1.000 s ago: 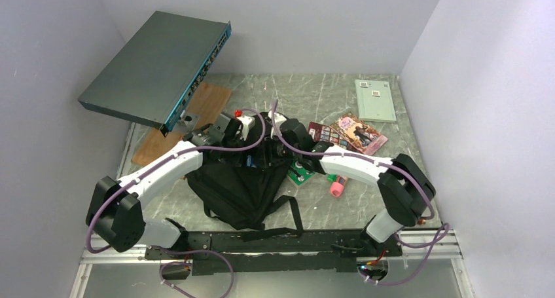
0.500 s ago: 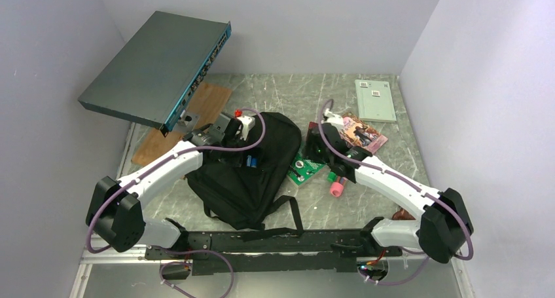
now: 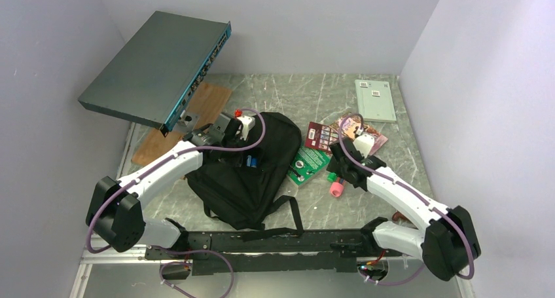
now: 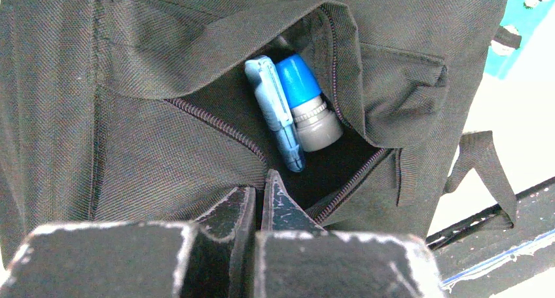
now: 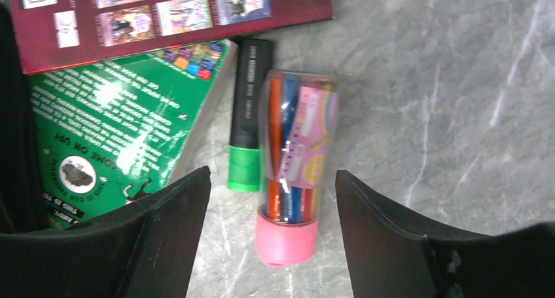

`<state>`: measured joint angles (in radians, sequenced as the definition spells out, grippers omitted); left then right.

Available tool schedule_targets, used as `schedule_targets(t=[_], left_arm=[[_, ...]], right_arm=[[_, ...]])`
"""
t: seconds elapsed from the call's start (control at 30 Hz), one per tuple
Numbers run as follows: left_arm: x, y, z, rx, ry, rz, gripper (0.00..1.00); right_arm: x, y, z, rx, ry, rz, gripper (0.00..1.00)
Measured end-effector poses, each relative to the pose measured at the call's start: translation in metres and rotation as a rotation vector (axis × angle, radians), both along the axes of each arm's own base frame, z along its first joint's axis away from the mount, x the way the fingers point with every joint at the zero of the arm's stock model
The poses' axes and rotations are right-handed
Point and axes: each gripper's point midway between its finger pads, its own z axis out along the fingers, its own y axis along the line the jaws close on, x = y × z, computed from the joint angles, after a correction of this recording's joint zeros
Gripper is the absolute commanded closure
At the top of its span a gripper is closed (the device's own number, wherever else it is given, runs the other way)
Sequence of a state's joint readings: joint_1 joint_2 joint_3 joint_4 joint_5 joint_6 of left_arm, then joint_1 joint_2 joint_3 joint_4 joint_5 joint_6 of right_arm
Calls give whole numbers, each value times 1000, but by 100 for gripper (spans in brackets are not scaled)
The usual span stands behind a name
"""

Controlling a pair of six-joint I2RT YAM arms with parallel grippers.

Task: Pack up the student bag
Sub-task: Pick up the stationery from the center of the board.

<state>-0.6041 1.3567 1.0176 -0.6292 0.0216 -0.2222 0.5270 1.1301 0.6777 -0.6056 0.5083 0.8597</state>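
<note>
Left gripper (image 4: 262, 196): fingers pressed together, tips at the lower zip edge of the front pocket (image 4: 327, 173); can't tell if any fabric is caught between them. The student bag (image 3: 242, 183) lies flat left of table centre, straps toward the arm bases. The pocket mouth gapes, with a blue clip pen (image 4: 278, 111) and a blue-capped grey tube (image 4: 307, 105) sitting near the opening. Risk there: if that arm tugs or shifts, the flap sags shut or those two slide out. Next over, the green book (image 5: 118, 134) lies partly under the maroon book (image 5: 170, 16). Right gripper (image 5: 271, 177): fingers spread wide, empty, straddling the pink-capped pen tube (image 5: 294, 160). The green highlighter (image 5: 249, 114) lies touching the tube, parallel. Risks: closing here likely traps both, or squeezes off-centre so the round tube rolls or pops out. The left finger sits close to the green book's edge and could land on it and stop short. The tube looks fat for the pocket mouth, so it may snag on the zip.
</note>
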Motion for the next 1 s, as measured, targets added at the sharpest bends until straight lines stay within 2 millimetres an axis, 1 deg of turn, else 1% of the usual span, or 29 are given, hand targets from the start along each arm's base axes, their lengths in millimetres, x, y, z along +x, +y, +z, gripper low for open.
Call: schedule_targets(t=[0.07, 0.17, 0.33, 0.47, 0.6, 0.7, 0.87, 0.97, 1.0], left_arm=[[0, 0, 0, 0, 0, 0, 100], [0, 0, 0, 0, 0, -1, 100], [0, 0, 0, 0, 0, 0, 100], [0, 0, 0, 0, 0, 0, 100], [0, 0, 0, 0, 0, 0, 100], [0, 0, 0, 0, 0, 0, 100], [0, 0, 0, 0, 0, 0, 100], [0, 0, 0, 0, 0, -1, 100], [0, 0, 0, 0, 0, -1, 100]], right_arm=[[-5, -8, -2, 10, -10, -24, 27], [-12, -15, -12, 23, -3, -43, 26], [-18, -18, -34, 42, 35, -55, 25], [-21, -18, -50, 61, 61, -62, 28], [-22, -17, -54, 75, 65, -66, 33], [-21, -17, -51, 81, 54, -66, 32], [-21, -13, -41, 125, 8, -52, 24], [-23, -12, -38, 137, 0, -39, 12], [-22, -12, -38, 137, -1, -38, 10]])
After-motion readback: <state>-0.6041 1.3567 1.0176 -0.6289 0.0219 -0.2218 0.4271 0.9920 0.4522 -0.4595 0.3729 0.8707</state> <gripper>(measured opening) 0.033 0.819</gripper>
